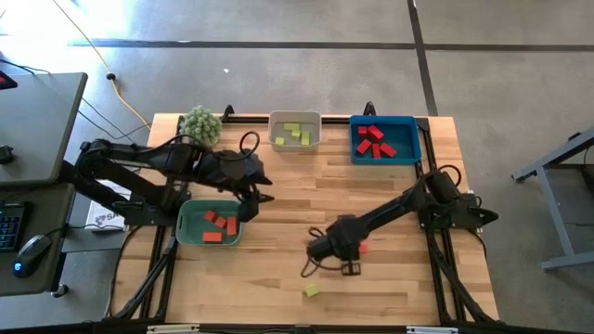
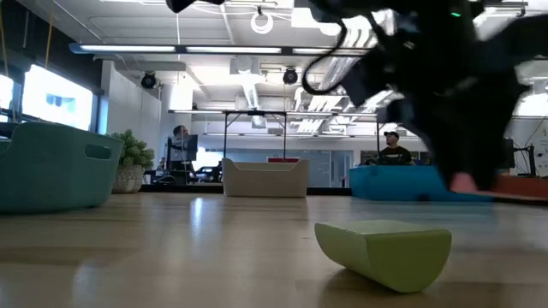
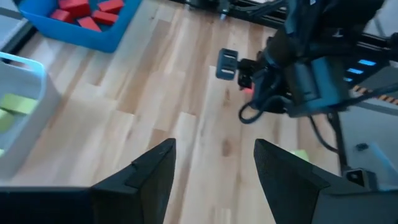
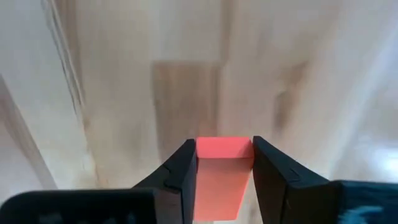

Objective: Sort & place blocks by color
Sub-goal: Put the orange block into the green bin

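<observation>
The right gripper (image 4: pixel 224 180) is down at the wooden table (image 1: pixel 278 199), its two fingers clenched on an orange-red block (image 4: pixel 222 163) that fills the gap between them; in the high view that same gripper (image 1: pixel 350 267) sits low on the near middle of the boards, with a speck of the block's red just beside it. A lone yellow-green block (image 1: pixel 312 290) lies on the table just nearer the front edge than this gripper, a little to its left, apart from it.

Beyond the right gripper, at the far edge, a blue tray (image 1: pixel 384 139) holds several dark red blocks (image 1: pixel 373 141), and to the left of it a pale tray (image 1: pixel 295 131) holds yellow-green blocks (image 1: pixel 295 134). A fuzzy green plant (image 1: pixel 200 124) stands farther left at the far edge.

The left gripper (image 1: pixel 255 202) hangs over the right rim of a teal tray (image 1: pixel 210 223), well apart from the right gripper, its fingers spread with nothing between them. Inside that tray lie orange blocks (image 1: pixel 219 224), probably four, though the arm hides part of it.
</observation>
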Controlling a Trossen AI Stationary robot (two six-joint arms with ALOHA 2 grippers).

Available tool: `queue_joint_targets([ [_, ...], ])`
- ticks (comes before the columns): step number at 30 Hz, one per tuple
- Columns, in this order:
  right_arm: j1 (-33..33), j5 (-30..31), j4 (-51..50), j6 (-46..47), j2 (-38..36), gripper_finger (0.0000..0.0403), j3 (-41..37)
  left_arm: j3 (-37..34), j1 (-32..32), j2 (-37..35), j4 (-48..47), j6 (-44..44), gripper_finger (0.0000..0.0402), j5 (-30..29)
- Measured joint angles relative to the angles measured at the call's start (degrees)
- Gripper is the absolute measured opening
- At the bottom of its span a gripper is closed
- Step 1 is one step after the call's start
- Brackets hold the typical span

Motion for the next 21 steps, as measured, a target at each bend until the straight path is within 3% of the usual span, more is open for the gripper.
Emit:
queue_joint_targets([
  [10,-6.8,7.6,-4.8,-4.3,-0.1,0.0095,13.5,0.0,7.4,-1.2,0.0,4.9,0.0206,0.0],
  [21,-15.2,14.4,-11.1,-12.8,-0.3,0.0095,33.4,0.0,13.1,-6.6,0.2,9.6,0.0206,0.0],
])
